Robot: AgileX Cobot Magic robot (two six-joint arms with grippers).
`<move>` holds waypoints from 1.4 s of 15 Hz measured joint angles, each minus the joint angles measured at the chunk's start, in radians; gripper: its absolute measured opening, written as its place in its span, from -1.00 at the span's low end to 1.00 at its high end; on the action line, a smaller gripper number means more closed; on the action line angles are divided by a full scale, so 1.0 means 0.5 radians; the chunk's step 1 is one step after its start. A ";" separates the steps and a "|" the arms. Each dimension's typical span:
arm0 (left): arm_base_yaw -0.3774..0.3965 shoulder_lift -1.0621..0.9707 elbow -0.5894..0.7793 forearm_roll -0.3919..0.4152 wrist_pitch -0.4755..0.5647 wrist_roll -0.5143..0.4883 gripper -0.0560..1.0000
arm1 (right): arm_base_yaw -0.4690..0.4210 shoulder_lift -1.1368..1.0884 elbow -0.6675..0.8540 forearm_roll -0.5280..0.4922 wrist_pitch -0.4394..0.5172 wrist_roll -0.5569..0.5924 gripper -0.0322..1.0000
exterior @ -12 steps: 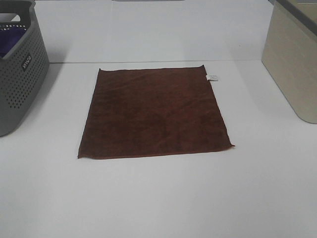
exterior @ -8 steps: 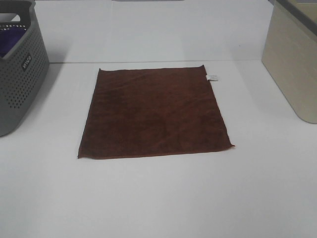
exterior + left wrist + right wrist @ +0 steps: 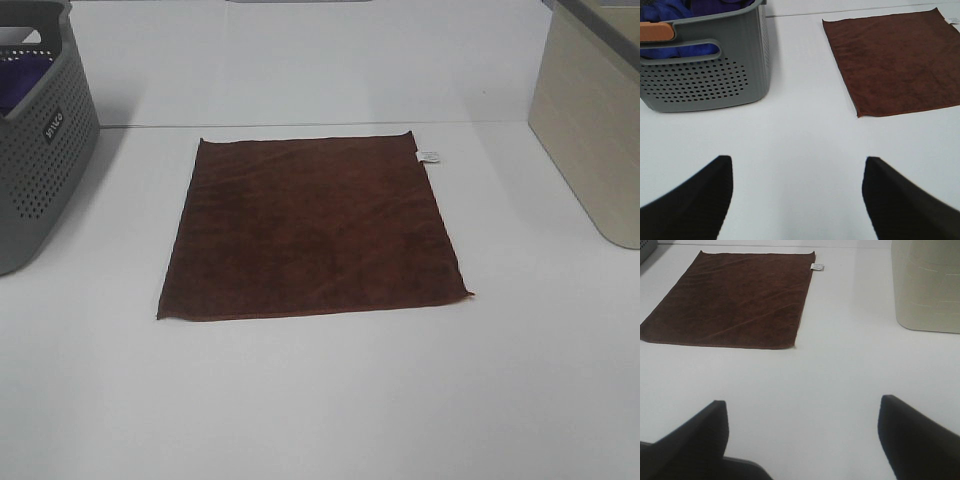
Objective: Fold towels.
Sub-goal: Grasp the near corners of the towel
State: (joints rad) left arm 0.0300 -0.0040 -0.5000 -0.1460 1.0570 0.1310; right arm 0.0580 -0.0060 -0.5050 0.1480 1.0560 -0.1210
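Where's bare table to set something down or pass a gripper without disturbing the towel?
Widest bare table: the near strip in front of the towel. Narrower lanes run between towel and grey basket on the left, and towel and beige bin on the right. A bare band lies behind the towel. Tightest beside the basket.

We take this for a lab test bench rather than a home. A plain white tabletop (image 3: 320, 400) fills every view, crossed by one straight seam (image 3: 500, 122) toward twelve o'clock. The props are staged neatly on it: a grey perforated laundry basket (image 3: 40, 170) at ten o'clock holding blue and purple cloth (image 3: 670, 10), a smooth beige bin (image 3: 590, 130) at two o'clock, and a single dark reddish-brown towel (image 3: 310, 230) spread flat at the centre.
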 joint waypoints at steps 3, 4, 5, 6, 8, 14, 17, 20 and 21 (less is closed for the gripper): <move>0.000 0.000 0.000 0.000 0.000 0.000 0.42 | 0.000 0.000 0.000 0.000 0.000 0.000 0.56; 0.000 0.000 0.000 0.000 0.000 0.000 0.42 | 0.000 0.000 0.000 0.000 0.000 0.000 0.56; 0.000 0.000 0.000 0.000 0.000 0.000 0.42 | 0.000 0.000 0.000 0.000 0.000 0.000 0.56; 0.000 0.000 0.000 0.000 0.000 0.000 0.42 | 0.000 0.000 0.000 0.000 0.000 0.000 0.56; 0.000 0.000 0.000 0.000 0.000 0.000 0.42 | 0.000 0.000 0.000 0.000 0.000 0.000 0.56; 0.000 0.000 0.000 0.000 0.000 0.000 0.42 | 0.000 0.000 0.000 0.000 0.000 0.000 0.56; 0.000 0.000 0.000 0.000 0.000 0.000 0.42 | 0.000 0.000 0.000 0.000 0.000 0.000 0.56; 0.000 0.000 0.000 0.000 0.000 0.000 0.42 | 0.000 0.000 0.000 0.000 0.000 0.000 0.56; 0.000 0.000 0.000 0.000 0.000 0.000 0.42 | 0.000 0.000 0.000 0.000 0.000 0.000 0.56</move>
State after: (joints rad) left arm 0.0300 -0.0040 -0.5000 -0.1460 1.0570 0.1310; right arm 0.0580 -0.0060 -0.5050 0.1480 1.0560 -0.1210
